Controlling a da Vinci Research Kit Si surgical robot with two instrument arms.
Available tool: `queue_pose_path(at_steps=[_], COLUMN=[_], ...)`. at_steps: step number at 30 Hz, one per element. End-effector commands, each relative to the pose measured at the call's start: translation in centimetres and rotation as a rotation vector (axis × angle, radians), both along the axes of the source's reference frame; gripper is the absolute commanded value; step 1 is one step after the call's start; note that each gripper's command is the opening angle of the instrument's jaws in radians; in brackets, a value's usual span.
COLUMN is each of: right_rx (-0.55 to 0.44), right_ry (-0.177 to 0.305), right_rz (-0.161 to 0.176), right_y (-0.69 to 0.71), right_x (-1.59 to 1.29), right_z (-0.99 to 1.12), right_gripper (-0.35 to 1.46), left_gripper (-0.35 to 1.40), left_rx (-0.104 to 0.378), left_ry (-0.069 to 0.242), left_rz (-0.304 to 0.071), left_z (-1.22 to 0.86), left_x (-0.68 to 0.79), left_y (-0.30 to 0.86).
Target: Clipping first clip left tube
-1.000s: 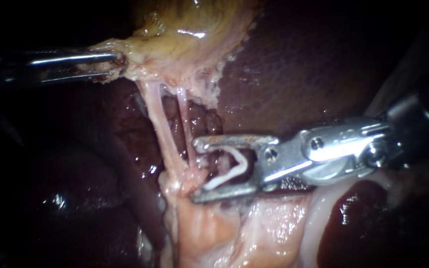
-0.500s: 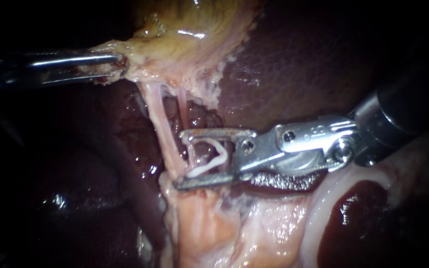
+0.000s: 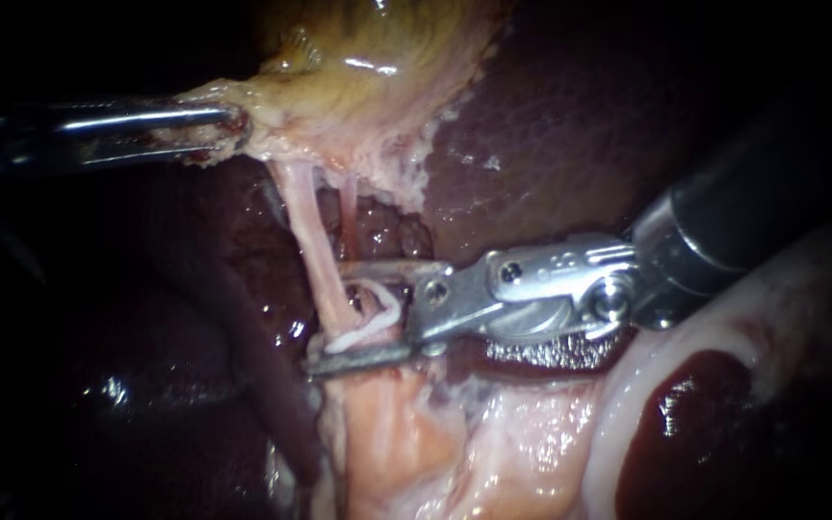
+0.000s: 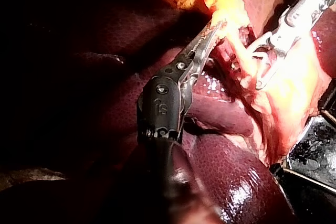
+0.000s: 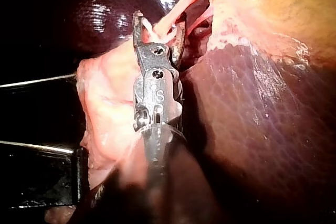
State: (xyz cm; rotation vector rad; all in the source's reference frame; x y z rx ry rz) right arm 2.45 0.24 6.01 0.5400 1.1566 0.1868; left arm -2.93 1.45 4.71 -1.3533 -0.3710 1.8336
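Jaws of the right instrument [image 3: 329,318] stand partly apart, both gripping the white clip [image 3: 373,323] seated between them. Clip and jaws straddle the left tube [image 3: 310,241], low down. The left instrument [image 3: 228,125] has its jaws clamped on the gallbladder [image 3: 368,77] at its edge.

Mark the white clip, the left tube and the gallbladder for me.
thin white clip [image 3: 366,330], endoscope view, on its lower leg.
pale pink left tube [image 3: 308,234], endoscope view, at mid-length.
yellowish gallbladder [image 3: 377,91], endoscope view, on its glistening wall.

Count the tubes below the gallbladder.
2. The thicker left tube passes between the right instrument's jaws, which hold a clip; the thin right tube runs beside it. Others may be hidden.
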Motion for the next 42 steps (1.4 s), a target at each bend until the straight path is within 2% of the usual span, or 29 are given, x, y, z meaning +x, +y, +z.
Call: queue_pose_path(at_steps=[1, 5, 8, 12, 16, 21, 28, 38, 40, 42], right_rx=[-0.001, 0.015, 0.028, 0.059, 0.077, 0.085, 0.101, 0.128, 0.134, 0.140], right_ry=[0.001, 0.014, 0.041, 0.087, 0.110, 0.118, 0.112, 0.094, 0.092, 0.092], right_rz=[-0.003, -0.029, -0.049, -0.066, -0.087, -0.086, -0.082, -0.063, -0.062, -0.064], right_y=[-0.02, -0.10, -0.17, -0.24, -0.30, -0.35, -0.35, -0.35, -0.35, -0.35], right_x=[0.02, 0.08, 0.10, 0.12, 0.17, 0.22, 0.23, 0.22, 0.21, 0.20], right_z=[0.01, 0.06, 0.06, -0.03, -0.15, -0.24, -0.26, -0.26, -0.25, -0.26], right_gripper=[0.50, 0.50, 0.49, 0.49, 0.48, 0.48, 0.42, 0.06, -0.08, -0.35], left_gripper=[-0.35, -0.35, -0.35, -0.35, -0.35, -0.35, -0.35, -0.35, -0.35, -0.35], left_rx=[0.000, 0.000, 0.000, 0.000, 0.000, 0.000, 0.000, 0.000, 0.000, 0.000], left_ry=[0.000, 0.000, 0.000, 0.000, 0.000, 0.000, 0.000, 0.000, 0.000, 0.000], left_rz=[0.000, 0.000, 0.000, 0.000, 0.000, 0.000, 0.000, 0.000, 0.000, 0.000], left_z=[-0.01, -0.01, -0.01, -0.01, -0.01, -0.01, -0.01, -0.01, -0.01, -0.01], left_x=[0.00, 0.00, 0.00, 0.00, 0.00, 0.00, -0.01, -0.01, -0.01, -0.01], left_y=[0.00, 0.00, 0.00, 0.00, 0.00, 0.00, 0.00, 0.00, 0.00, 0.00])
